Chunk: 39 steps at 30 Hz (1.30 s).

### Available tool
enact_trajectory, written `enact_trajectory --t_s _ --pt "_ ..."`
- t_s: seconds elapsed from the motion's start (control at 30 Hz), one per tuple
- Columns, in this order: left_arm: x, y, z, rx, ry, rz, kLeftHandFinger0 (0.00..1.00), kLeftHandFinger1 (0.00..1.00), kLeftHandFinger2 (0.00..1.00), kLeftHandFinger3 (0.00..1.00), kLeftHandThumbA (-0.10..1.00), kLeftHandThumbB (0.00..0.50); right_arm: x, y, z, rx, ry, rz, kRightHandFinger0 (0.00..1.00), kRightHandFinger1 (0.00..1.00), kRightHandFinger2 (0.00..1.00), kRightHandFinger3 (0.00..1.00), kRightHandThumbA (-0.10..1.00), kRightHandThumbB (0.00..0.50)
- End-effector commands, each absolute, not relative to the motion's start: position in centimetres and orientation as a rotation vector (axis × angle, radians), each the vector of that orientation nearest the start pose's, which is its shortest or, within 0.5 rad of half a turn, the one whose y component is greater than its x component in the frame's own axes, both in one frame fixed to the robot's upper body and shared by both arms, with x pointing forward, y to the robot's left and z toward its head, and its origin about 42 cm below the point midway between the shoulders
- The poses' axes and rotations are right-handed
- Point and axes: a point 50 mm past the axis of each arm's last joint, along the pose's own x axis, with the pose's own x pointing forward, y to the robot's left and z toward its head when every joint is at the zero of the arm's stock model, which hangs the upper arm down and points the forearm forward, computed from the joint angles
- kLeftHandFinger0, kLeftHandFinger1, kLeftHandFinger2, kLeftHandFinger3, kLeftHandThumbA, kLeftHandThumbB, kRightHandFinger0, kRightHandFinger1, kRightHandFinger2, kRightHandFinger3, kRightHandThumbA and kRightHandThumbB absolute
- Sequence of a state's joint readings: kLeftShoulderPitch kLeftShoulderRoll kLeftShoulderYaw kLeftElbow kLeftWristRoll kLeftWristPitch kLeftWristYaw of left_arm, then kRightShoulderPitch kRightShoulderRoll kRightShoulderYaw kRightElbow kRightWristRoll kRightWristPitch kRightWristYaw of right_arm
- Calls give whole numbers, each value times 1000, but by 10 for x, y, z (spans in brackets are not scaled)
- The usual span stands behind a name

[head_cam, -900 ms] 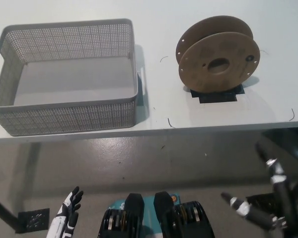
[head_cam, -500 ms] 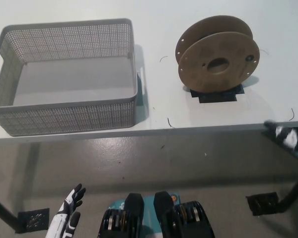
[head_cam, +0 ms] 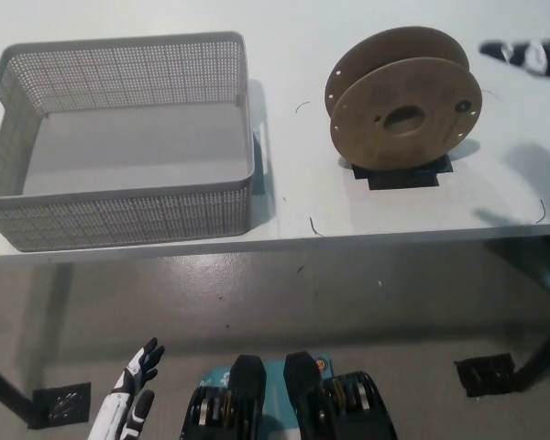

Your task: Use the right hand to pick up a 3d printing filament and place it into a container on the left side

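I see the round brown cardboard filament spool (head_cam: pixel 403 112) standing upright on its rims on the white table (head_cam: pixel 284 197), over a patch of black tape (head_cam: pixel 401 173), well to the right of the empty grey perforated plastic basket (head_cam: pixel 119 137). My black right hand (head_cam: pixel 529 54) shows only as a sliver at the picture's right edge, beside the spool's upper rim and not touching it; I cannot tell whether it is spread or closed. The white left hand (head_cam: pixel 128 403) rests low below the table edge, holding nothing, fingers apart. I judge the spool stiff and fairly light, its flat cardboard faces smooth and apt to slip, and standing like this it could roll. I would clamp across both flanges at the top rim.
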<state>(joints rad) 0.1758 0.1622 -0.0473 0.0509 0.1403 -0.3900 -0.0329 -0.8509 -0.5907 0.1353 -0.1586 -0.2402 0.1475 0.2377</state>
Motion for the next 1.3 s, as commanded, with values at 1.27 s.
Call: enact_trajectory --t_s 1.27 --pt "196 252 82 362 -255 -252 1000 1000 1000 1000 1000 393 589 -167 530 -1478 437 458 1000 1000 1000 1000 1000 359"
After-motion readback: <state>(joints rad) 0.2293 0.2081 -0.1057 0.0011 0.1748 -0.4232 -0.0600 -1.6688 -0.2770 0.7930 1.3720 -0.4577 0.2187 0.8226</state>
